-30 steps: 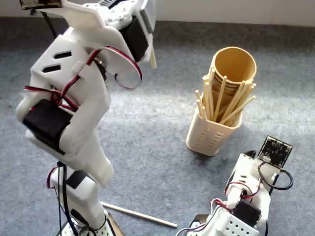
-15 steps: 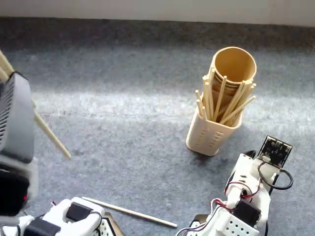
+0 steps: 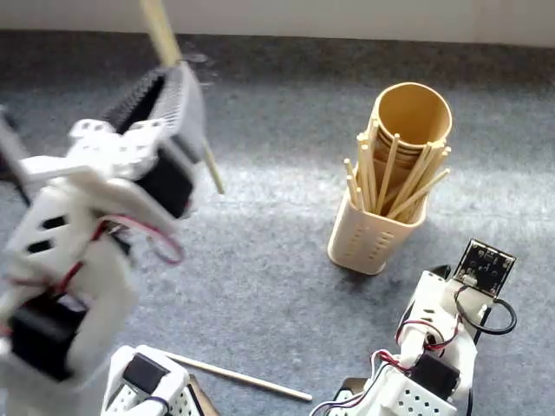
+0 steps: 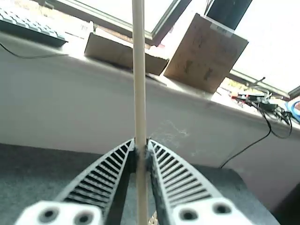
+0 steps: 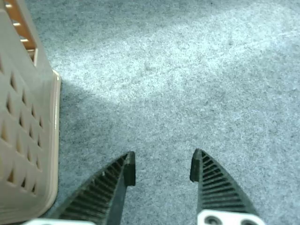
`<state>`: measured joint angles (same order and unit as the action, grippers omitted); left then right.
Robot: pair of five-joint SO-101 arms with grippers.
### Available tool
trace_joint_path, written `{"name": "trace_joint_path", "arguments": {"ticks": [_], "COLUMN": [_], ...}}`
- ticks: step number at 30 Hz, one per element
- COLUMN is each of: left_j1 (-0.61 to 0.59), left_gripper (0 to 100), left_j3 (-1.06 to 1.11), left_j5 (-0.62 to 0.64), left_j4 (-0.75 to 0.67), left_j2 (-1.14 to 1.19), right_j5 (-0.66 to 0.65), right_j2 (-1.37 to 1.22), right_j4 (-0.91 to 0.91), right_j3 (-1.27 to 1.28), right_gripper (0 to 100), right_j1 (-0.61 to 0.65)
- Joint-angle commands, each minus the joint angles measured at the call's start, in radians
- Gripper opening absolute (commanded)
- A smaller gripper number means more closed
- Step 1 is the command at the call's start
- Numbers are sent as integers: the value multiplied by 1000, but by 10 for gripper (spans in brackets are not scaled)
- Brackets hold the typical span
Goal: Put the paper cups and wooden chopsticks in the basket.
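My left gripper is shut on a wooden chopstick that stands straight up between its ribbed fingers. From above, that left gripper is raised over the carpet, left of the basket, and the held chopstick slants through it. The cream basket holds stacked paper cups and several chopsticks. Another chopstick lies flat on the carpet by the left arm's base. My right gripper is open above bare carpet, with the basket wall beside it.
The right arm rests low at the front right, just in front of the basket. Grey carpet spreads between the arms and the basket. A white wall runs along the far edge.
The left arm has swung with the chopstick: from high at the back, out to the far left, and now back toward the middle. The right arm and basket have not moved.
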<state>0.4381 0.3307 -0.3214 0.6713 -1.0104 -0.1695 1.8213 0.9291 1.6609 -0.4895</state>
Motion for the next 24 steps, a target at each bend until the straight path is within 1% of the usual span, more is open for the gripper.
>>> {"name": "trace_joint_path", "arguments": {"ticks": [1, 2, 5, 7, 10, 12, 18, 23, 24], "left_j1": [200, 219, 222, 222, 234, 259, 325, 331, 331], "left_gripper": [5, 5, 5, 5, 5, 5, 5, 5, 5], "left_j3": [326, 344, 346, 317, 259, 208, -8, -170, -189], "left_j5": [-120, -118, -71, -46, -41, -43, -48, -54, -77], "left_j4": [-249, -261, -272, -298, -339, -359, -361, -361, -361], "left_j2": [-77, -73, -8, 48, 137, 206, 424, 619, 651], "right_j5": [-21, -21, -21, -21, -21, -21, -21, -21, -21], "right_j2": [13, 13, 13, 13, 13, 13, 13, 13, 13], "right_j4": [-18, -18, -18, -18, -18, -18, -18, -18, -18], "right_j3": [108, 108, 108, 108, 110, 110, 110, 110, 110], "right_gripper": [198, 198, 198, 198, 198, 198, 198, 198, 198], "right_j1": [10, 10, 10, 10, 10, 10, 10, 10, 10]}}
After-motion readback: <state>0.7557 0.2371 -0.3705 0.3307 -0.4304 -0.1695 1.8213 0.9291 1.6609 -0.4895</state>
